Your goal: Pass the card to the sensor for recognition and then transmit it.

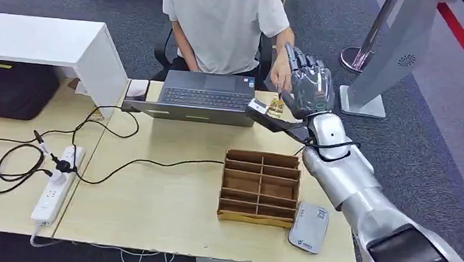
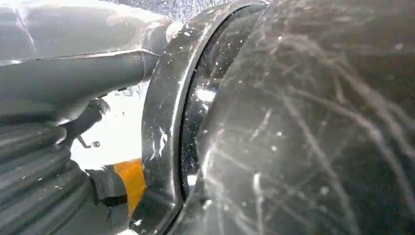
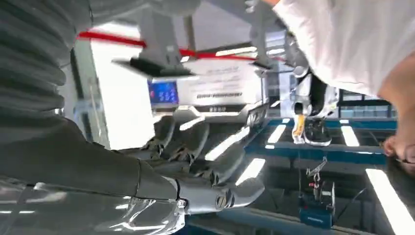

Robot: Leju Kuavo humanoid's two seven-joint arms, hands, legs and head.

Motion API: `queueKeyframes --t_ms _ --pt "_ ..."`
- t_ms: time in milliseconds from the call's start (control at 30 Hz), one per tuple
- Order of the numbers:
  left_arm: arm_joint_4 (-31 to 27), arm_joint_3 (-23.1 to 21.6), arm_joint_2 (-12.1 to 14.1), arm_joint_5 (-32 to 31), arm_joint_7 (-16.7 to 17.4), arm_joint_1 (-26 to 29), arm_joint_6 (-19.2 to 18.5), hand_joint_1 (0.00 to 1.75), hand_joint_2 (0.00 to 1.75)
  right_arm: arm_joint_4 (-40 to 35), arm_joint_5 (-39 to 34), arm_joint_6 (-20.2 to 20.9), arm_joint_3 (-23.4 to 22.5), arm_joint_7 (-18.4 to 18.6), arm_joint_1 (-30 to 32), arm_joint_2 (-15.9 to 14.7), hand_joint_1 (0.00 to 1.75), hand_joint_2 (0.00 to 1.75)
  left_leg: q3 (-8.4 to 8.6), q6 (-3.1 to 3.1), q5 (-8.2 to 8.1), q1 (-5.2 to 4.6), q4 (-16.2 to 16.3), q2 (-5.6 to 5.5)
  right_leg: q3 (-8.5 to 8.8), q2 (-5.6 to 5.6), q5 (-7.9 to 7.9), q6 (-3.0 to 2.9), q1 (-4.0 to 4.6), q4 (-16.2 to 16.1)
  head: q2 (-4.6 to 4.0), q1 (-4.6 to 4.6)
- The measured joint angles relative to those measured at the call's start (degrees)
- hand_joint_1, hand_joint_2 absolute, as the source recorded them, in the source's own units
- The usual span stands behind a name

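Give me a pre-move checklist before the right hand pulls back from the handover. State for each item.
1. Right hand raised past the far table edge, next to the person's hand: ok.
2. Card in the right hand: cannot tell; its fingers look spread in the right wrist view, with no card visible between them.
3. Person has taken the card: cannot tell; something small and yellowish sits below their hand.
4. Retreat path: the forearm passes beside the wooden divider box and near the laptop: not ok without lifting.
5. Grey card reader sits on the table by the box: ok.
6. Left hand state: cannot tell.
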Motion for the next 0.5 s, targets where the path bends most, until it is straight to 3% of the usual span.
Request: queueKeyframes --t_ms 100,300,500 --pt "0.00 0.00 -0.02 0.44 0.48 0.07 0.02 0.00 1.75 0.52 4.29 0.13 -0.75 2.03 -0.27 -4.18 0.00 1.75 -0.03 0.01 0.00 -0.01 0.13 -0.13 0.03 -0.14 0.00 0.01 0.00 -0.04 0.00 0.02" --pt "0.00 0.02 0.09 0.90 0.48 0.23 0.31 0.00 1.75 2.21 8.74 0.74 -3.50 3.26 -0.55 -15.46 0.00 1.75 -0.17 0.12 -0.07 -0.11 0.23 -0.29 0.06 -0.27 0.00 0.02 -0.04 -0.07 0.00 0.00" --pt "0.00 0.04 0.83 1.72 -1.97 0.68 0.35 0.00 1.75 5.04 11.23 1.79 -6.55 5.77 0.43 -25.10 0.00 1.75 -0.22 0.16 -0.10 -0.12 0.25 -0.32 0.01 -0.37 -0.02 0.05 -0.03 -0.09 0.00 0.02"
